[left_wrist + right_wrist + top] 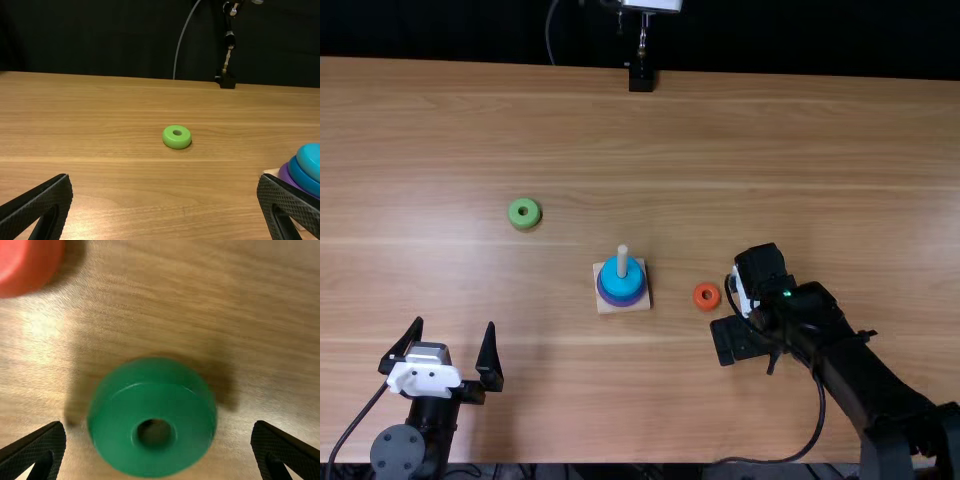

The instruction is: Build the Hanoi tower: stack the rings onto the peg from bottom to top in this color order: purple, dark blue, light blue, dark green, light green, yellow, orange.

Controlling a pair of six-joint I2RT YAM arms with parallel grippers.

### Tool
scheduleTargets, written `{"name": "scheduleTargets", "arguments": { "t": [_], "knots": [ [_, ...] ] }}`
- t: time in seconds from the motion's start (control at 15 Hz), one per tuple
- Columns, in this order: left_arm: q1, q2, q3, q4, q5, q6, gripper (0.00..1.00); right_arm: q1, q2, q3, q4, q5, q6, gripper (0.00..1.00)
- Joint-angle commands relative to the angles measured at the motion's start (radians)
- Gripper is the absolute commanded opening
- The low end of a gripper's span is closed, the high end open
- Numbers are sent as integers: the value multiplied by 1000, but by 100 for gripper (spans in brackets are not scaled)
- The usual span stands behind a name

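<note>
In line with the gap of my right gripper (744,290), its fingers parted wide, the dark green ring (152,455) lies on the table (470,130); the orange ring (697,297) lies outside them, nearby. My left gripper (454,330) is spread wide too.

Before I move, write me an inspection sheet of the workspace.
Surface: light brown wooden table, pale glare patches.
Tower: wooden peg bearing purple, dark blue and light blue rings, bottom to top.
Loose rings: light green, orange and dark green, on the table.
Clutter: small black block at the far edge.
Left end effector: open, holding nothing.
Right end effector: open over the dark green ring, a gap on either side of it.
Cables: black one looping beside the right arm; grey one hanging beyond the far edge.
Surroundings: dark backdrop.
</note>
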Motion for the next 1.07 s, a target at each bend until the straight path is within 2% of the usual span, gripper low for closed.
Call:
{"name": "scheduleTargets", "arguments": {
  "t": [0.0,0.13,0.2,0.27,0.33,0.4,0.47,0.53,0.8,1.0],
  "knots": [
    [0,-11,-33,-5,2,4,100,-8,9,13,0,-10,8,100],
    [0,-11,-33,-5,2,4,100,-8,9,15,0,-10,10,100],
    [0,-11,-33,-3,2,4,100,-8,9,15,0,-10,21,74],
    [0,-11,-33,-5,2,4,100,-8,9,13,0,-13,40,40],
    [0,-11,-33,-5,2,4,100,-8,9,13,0,-24,43,9],
    [0,-11,-33,-5,2,4,100,-6,9,13,0,-61,43,0],
    [0,-11,-33,-5,2,4,100,-6,7,13,0,-100,45,0],
    [0,-11,-33,-5,2,4,100,-6,7,15,0,-128,47,0],
    [0,-11,-33,-5,2,4,100,0,3,138,0,-128,45,0],
    [0,-11,-33,-5,2,4,100,27,1,282,-37,-129,29,0]
  ]
}}
